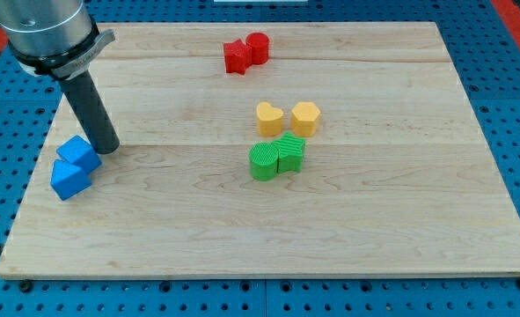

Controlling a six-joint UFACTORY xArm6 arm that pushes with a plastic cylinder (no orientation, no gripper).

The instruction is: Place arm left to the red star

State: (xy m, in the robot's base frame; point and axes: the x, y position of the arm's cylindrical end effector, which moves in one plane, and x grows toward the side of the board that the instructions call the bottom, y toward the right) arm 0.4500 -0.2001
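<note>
Well, my tip beside blue cube.

A single camera looks down at a slant from above the near edge of the wooden worktop, facing toward twelve o'clock. It stands back enough to take in almost the whole board, with blue pegboard showing around it. The far edge lies at twelve, the near edge at six. The arm enters at ten o'clock, cropped by the frame.
</note>
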